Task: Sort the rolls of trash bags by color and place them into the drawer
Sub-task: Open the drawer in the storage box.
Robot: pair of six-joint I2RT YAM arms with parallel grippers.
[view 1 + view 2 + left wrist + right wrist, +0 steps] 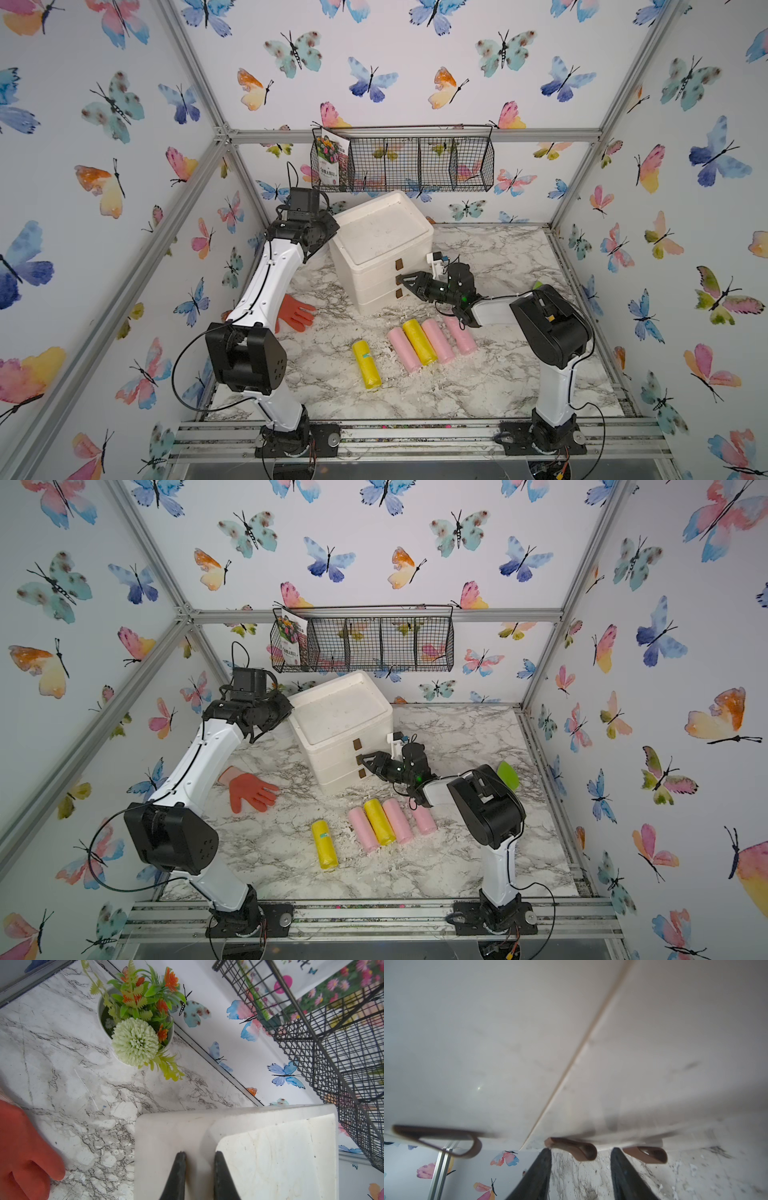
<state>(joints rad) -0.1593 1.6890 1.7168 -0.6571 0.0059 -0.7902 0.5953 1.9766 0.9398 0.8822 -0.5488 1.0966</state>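
Several rolls of trash bags lie on the marble table in both top views: a yellow roll [367, 364] alone, then a pink roll [404, 350], a yellow roll [419, 341] and two pink rolls [437, 340] [459, 334] side by side. The white drawer unit [382, 245] has all its drawers closed. My right gripper [580, 1150] is open at its front, and the middle drawer's brown loop handle [571, 1149] sits between the fingers, close to one tip. My left gripper [199, 1153] is at the unit's back left corner, shut on the top's raised rim [199, 1126].
An orange rubber glove [295, 313] lies left of the drawer unit. A potted artificial plant [135, 1028] stands behind it by the wall. A wire basket [403, 160] with a seed packet hangs above. A green trowel blade [508, 775] shows behind my right arm. White crumbs litter the table.
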